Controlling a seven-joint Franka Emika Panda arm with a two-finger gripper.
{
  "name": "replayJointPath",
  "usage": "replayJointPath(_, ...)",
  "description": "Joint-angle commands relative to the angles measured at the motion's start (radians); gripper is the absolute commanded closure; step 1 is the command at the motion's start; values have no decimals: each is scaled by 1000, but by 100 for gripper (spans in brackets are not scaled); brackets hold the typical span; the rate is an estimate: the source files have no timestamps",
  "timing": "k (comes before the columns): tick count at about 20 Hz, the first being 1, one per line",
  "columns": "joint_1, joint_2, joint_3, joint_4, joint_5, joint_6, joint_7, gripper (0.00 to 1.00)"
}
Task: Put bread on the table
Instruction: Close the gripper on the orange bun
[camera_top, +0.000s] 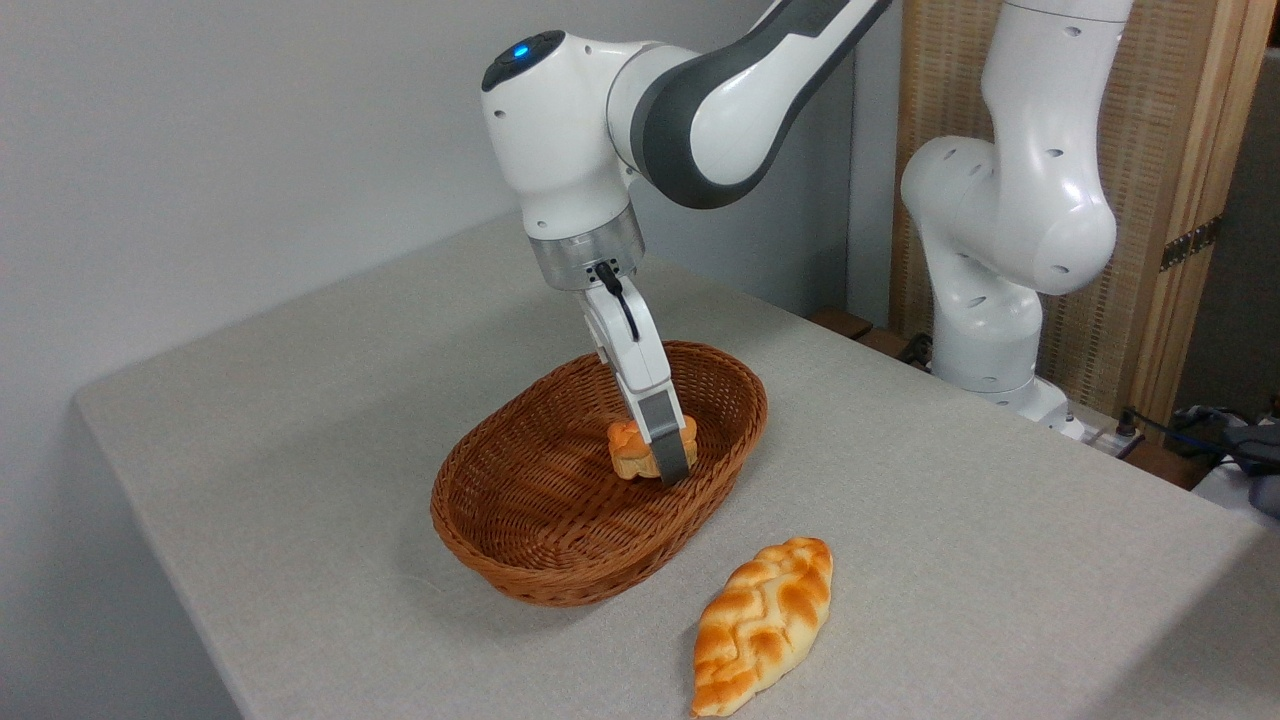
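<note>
Camera view: small golden-orange knotted bread (630, 450), paler sides, between the tool's open fingers in the wicker basket (520, 520).

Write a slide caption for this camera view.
Gripper starts closing around the bun inside the basket; a braided loaf lies on the table.

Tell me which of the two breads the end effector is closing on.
The small knotted bun inside the wicker basket, not the braided loaf lying on the table.
</note>
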Motion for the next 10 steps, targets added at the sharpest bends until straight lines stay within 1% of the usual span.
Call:
replayJointPath(1,-2,-9,6,-21,25,13,18,50)
replayJointPath(10,-3,-9,6,-19,25,8,16,50)
